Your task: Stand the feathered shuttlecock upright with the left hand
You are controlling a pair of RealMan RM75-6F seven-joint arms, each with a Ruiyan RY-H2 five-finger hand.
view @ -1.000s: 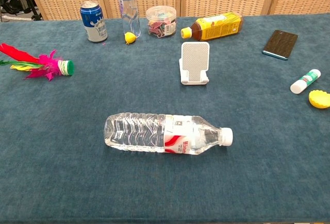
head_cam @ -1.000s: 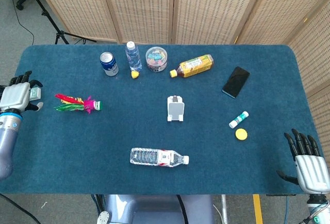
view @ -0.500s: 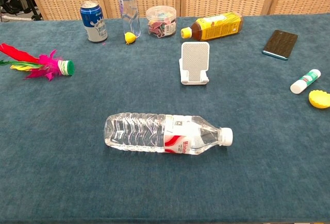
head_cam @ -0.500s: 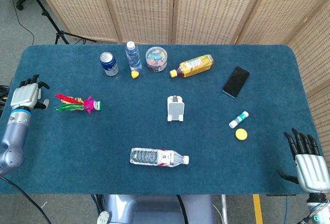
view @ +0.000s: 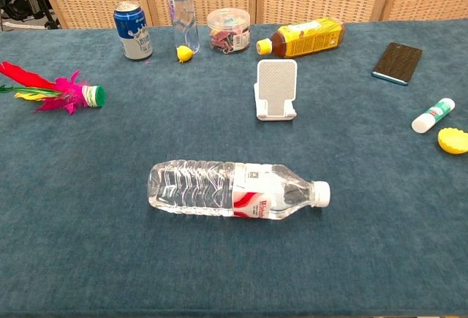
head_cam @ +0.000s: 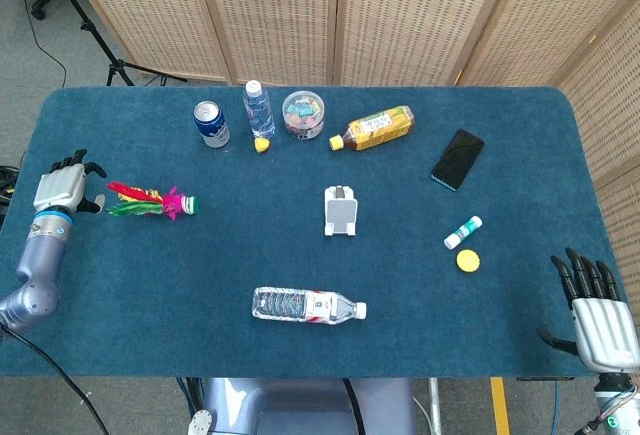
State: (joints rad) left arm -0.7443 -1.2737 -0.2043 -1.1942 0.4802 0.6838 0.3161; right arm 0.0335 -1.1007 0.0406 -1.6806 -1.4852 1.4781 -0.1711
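Bare cloth lies between the left hand (head_cam: 62,184) and the shuttlecock (head_cam: 150,201). Nearest obstacles, the can (head_cam: 210,123) and upright bottle (head_cam: 259,108), stand well apart behind it.

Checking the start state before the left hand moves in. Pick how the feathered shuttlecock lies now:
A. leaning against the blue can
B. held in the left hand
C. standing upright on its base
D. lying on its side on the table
D: the feathered shuttlecock lies flat on the table, and the left hand is beside its feather tips, not holding it.
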